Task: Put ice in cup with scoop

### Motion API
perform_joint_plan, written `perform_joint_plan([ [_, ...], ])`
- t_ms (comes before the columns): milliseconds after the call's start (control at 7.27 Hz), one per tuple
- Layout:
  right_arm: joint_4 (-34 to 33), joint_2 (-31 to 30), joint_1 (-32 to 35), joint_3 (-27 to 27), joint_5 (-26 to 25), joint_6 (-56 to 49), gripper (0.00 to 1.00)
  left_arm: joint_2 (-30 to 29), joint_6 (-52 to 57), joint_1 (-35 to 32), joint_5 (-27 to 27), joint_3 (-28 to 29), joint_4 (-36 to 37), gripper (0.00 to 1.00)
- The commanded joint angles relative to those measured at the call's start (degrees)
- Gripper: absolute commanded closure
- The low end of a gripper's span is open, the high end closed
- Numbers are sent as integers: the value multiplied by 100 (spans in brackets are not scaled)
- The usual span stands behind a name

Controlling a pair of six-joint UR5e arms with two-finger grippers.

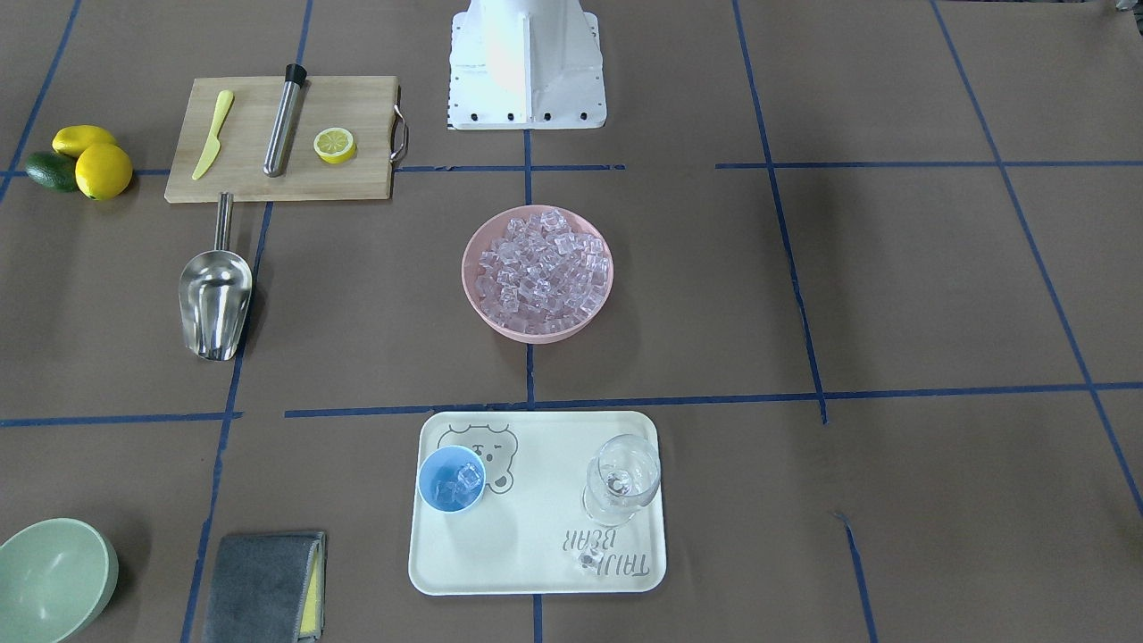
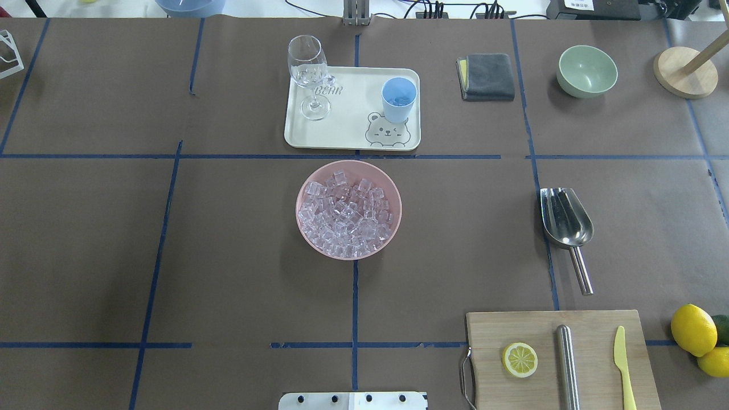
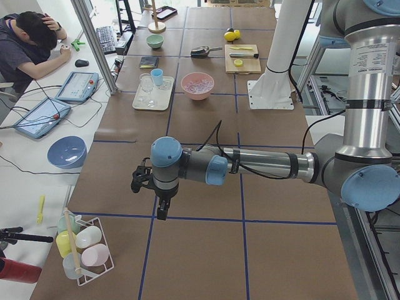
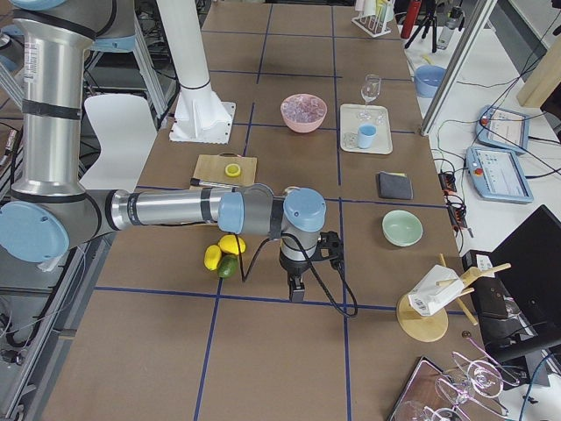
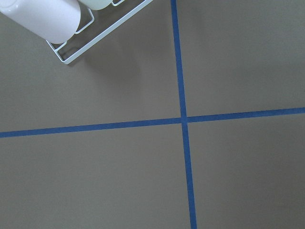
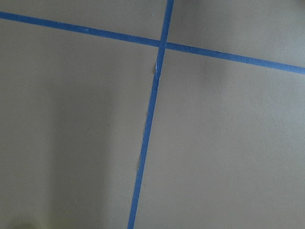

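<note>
Two grippers in side views only: left gripper (image 3: 161,212), right gripper (image 4: 296,289), both pointing down, opening cannot be told | scoop (image 1: 214,299) flat on table, well apart from both | cup (image 1: 451,480) on tray (image 1: 536,500), holds some ice (image 1: 464,478), well apart from both | more ice in bowl (image 1: 536,335)

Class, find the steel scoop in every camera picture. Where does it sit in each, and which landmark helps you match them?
Front-facing: scoop at left, just below the cutting board.
Overhead: at right, above the cutting board.
Left side: far end, top centre.
Right side: cannot make it out.
Both wrist cameras: not in view.
Landmark: the pink bowl, mid-table.
</note>
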Motion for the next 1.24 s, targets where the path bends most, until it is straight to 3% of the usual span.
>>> perform_joint_plan([
  [0,7,-6,-22,5,5,0,0,0,0,11,-7,6,-1,0],
  [1100,16,73,-128,14,5,35,0,0,0,81,-7,15,-1,0],
])
